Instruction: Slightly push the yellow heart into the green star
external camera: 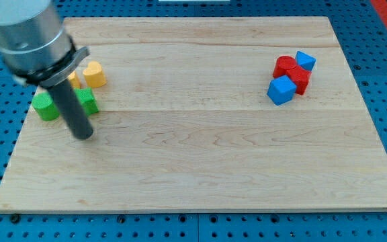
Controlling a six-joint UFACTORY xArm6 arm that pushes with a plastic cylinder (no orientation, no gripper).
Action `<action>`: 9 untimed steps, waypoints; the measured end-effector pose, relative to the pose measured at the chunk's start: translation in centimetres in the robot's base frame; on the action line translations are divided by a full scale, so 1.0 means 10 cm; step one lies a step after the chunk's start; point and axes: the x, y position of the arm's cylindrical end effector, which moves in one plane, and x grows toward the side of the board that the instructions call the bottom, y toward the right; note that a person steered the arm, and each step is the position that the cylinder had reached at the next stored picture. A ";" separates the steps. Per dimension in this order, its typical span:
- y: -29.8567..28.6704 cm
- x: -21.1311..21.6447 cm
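The yellow heart lies near the board's left edge, toward the view's top. Just below it sits a green block, partly hidden by the rod, whose shape I cannot make out. Another green block lies further left, and a second yellow block peeks out behind the rod. My tip rests on the board below the green blocks, a short way under the right one and apart from the yellow heart.
A cluster of blocks sits at the view's upper right: a blue block, a red block, another red block and a blue cube. The wooden board lies on a blue pegboard.
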 end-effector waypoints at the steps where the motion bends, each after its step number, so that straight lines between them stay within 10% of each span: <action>1: 0.04 -0.68; 4: 0.28 -1.66; 9: -0.11 -1.26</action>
